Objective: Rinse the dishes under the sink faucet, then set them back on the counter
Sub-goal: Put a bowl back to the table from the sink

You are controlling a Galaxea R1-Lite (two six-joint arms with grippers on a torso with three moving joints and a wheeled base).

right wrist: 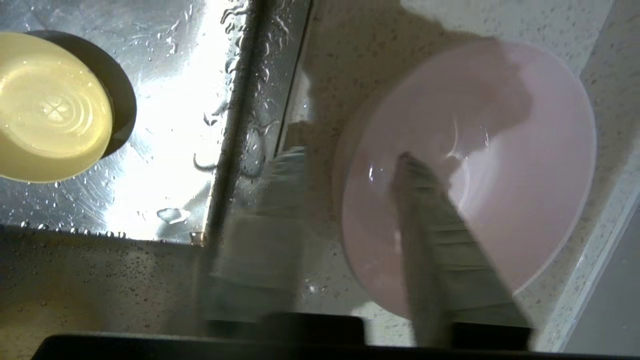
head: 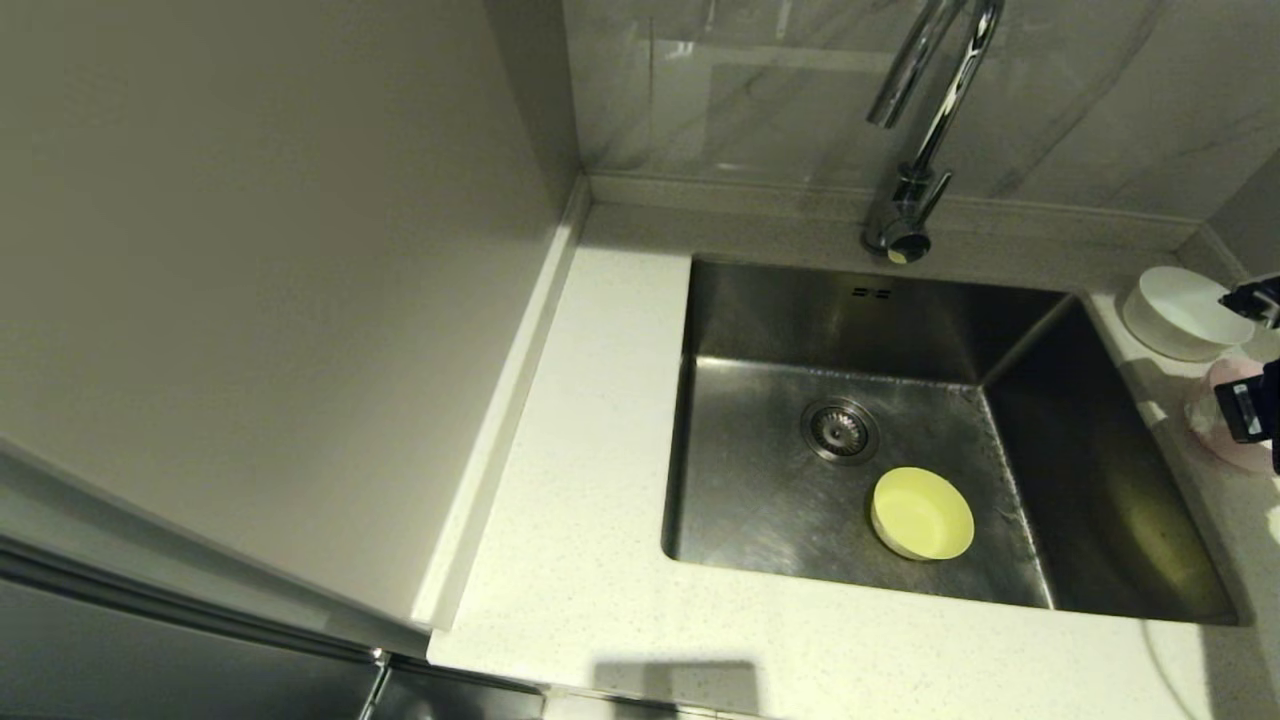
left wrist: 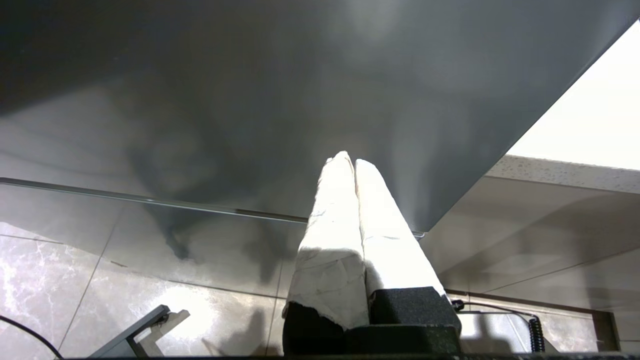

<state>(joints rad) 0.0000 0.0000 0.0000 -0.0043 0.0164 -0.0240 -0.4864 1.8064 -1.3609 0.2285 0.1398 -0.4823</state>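
Note:
The pale yellow bowl (head: 922, 513) (right wrist: 50, 107) sits upright on the wet floor of the sink (head: 760, 500), near the drain. The white bowl (head: 1180, 310) and the pale pink bowl (head: 1225, 425) (right wrist: 480, 165) stand on the counter (head: 580, 450) right of the basin. My right gripper (head: 1248, 405) (right wrist: 348, 157) hangs open over the pink bowl's near rim, one finger inside the bowl and the other outside it above the counter. The faucet (head: 925, 120) rises behind the sink, and no water shows running. My left gripper (left wrist: 352, 160) is shut and empty, parked low in front of a dark cabinet.
A tall pale side panel (head: 280, 250) walls off the counter on the left. Grey marble-look panels (head: 750, 90) stand behind the faucet. The drain strainer (head: 840, 430) lies just behind the yellow bowl. Water drops cover the sink's right wall (right wrist: 250, 75).

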